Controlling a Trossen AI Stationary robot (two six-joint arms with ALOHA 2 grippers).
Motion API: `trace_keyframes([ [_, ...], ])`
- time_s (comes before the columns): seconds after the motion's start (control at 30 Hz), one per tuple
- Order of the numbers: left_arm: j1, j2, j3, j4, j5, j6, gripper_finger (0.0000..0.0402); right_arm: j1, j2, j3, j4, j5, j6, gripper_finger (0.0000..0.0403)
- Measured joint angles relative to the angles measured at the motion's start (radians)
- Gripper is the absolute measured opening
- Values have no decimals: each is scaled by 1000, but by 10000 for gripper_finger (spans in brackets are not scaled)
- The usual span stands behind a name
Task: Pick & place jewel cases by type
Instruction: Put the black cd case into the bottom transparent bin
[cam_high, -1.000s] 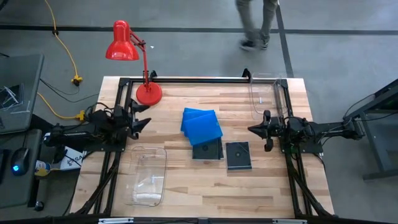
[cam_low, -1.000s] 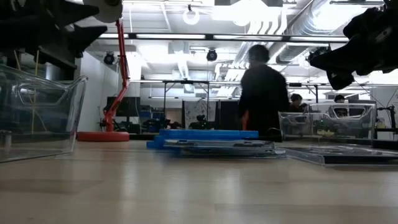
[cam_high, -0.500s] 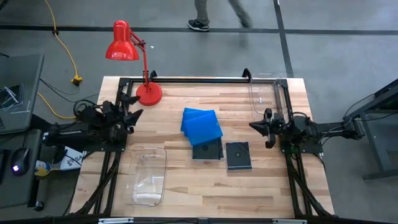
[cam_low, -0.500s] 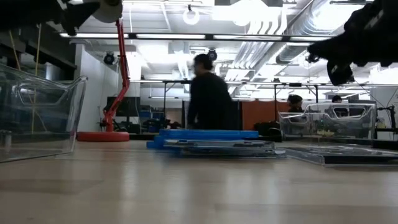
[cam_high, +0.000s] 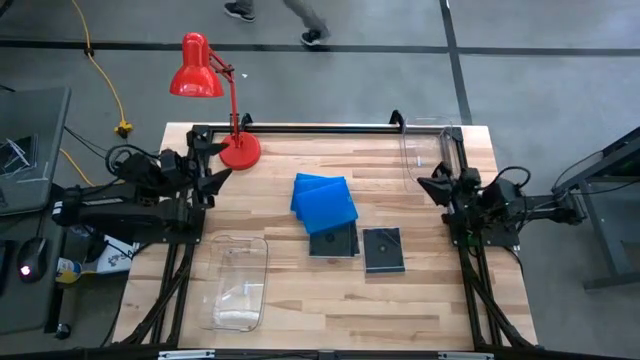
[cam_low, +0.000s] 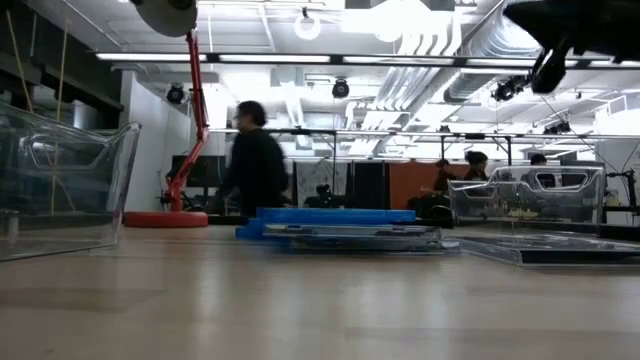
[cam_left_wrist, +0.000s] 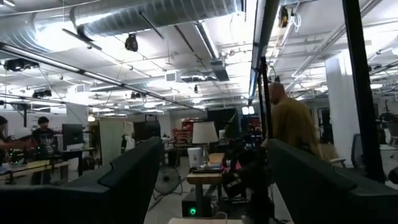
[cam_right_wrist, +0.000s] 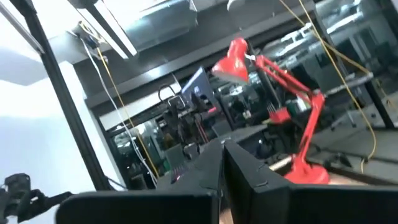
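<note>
Both arms drawn back toward frame edges, left gripper (cam_high: 218, 172) fingers wide, right gripper (cam_high: 427, 183) fingers pinched empty, blue jewel cases (cam_high: 323, 198) and black jewel cases (cam_high: 383, 249) untouched mid-worktop (cam_high: 300, 290), sorting not begun.

light: bright ceiling lamps (cam_low: 395, 15) | glare: overhead | blur: walking person (cam_low: 255, 165) | shadows: soft on table (cam_high: 300, 300)

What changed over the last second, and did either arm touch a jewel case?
Both arms pulled back outward: the open left gripper toward the red desk lamp, the shut right gripper toward the table's right edge. Neither touched anything. The blue jewel cases, the dark cases and the clear plastic bins stayed put.
</note>
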Motion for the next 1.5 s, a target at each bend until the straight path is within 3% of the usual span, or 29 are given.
trace_keyframes([
  [0.23,0,142,157,-109,83,23,292,0,51,243,-209,6,-119,1],
  [0.57,0,380,492,-595,123,42,292,0,336,826,-880,52,-152,1],
  [0.7,0,483,595,-725,156,-85,292,0,463,1043,-1166,58,-105,1],
  [0.97,-1,691,657,-732,349,-382,291,0,658,1349,-1633,85,-23,1],
  [1.13,-8,808,657,-731,466,-406,291,1,742,1462,-1843,51,7,1],
  [1.33,-95,922,658,-598,485,-308,291,1,798,1506,-1957,-27,-1,1],
  [1.5,-161,1004,658,-510,441,-339,291,1,812,1503,-2008,-82,-2,0],
])
